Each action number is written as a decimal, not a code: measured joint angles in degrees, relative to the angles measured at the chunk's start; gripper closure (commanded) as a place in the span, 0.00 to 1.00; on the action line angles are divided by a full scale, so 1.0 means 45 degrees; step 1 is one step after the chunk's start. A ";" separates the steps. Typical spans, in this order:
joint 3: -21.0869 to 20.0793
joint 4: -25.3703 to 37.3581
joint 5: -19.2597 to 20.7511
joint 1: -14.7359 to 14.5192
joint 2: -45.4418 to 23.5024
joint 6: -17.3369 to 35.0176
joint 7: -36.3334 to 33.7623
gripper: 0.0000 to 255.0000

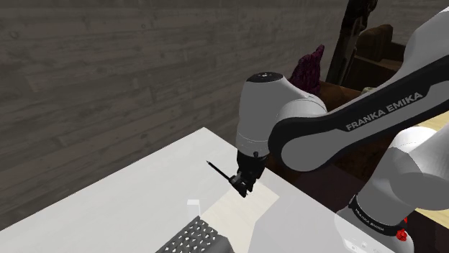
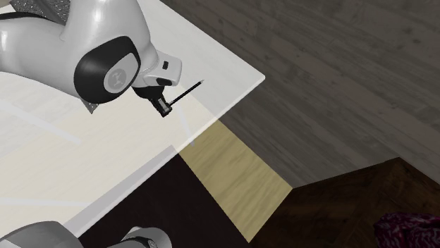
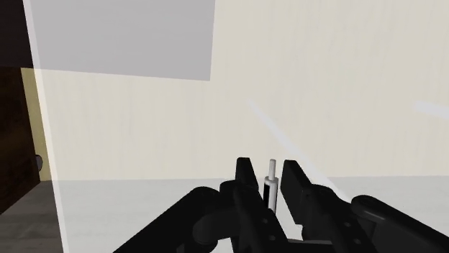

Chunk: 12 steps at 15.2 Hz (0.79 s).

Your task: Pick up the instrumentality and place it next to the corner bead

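One white table [image 1: 129,194], flat-topped, is the largest item we list; in the second exterior view its corner [image 2: 233,70] juts out over a dark plank floor [image 2: 338,84] and a pale wood strip [image 2: 240,169].

One white Franka arm [image 1: 345,122] with dark joints reaches from the stand at the shoulder view's lower right, up and over to the left, with its wrist bent down over the table's edge.

One perforated grey angle piece [image 1: 194,238], which we take for the corner bead, lies on the table at the shoulder view's bottom edge.

One black gripper [image 1: 242,185] hangs near the table's corner, apart from the perforated piece. In the wrist view its fingers [image 3: 245,174] are clenched on the tool, one on each side of the shaft.

One thin dark rod-like tool [image 1: 218,170], the instrumentality, is held in that grasp. It sticks out sideways from the gripper [image 2: 163,106] toward the table's corner [image 2: 187,90]. In the wrist view we see a white tip [image 3: 272,167] rising between the fingertips [image 3: 268,172]. We cannot tell whether it touches the table.
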<state>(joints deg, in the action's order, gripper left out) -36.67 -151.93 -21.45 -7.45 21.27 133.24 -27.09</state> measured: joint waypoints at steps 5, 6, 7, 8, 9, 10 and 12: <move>0.0011 0.0102 -0.0045 -0.0083 0.0099 -0.0203 -0.0008 1.00; 0.0068 0.0153 -0.0057 -0.0103 0.0207 -0.0370 0.0022 1.00; 0.0116 0.0251 -0.0054 -0.0120 0.0319 -0.0577 0.0019 1.00; 0.0180 0.0310 -0.0072 -0.0151 0.0468 -0.0784 0.0035 1.00; 0.0252 0.0381 -0.0082 -0.0178 0.0625 -0.1010 0.0054 1.00; 0.0309 0.0476 -0.0075 -0.0190 0.0740 -0.1216 0.0056 1.00; 0.0437 0.0641 -0.0067 -0.0220 0.0987 -0.1627 0.0074 1.00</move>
<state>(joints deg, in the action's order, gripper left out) -34.71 -149.05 -21.75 -8.44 25.71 125.91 -26.75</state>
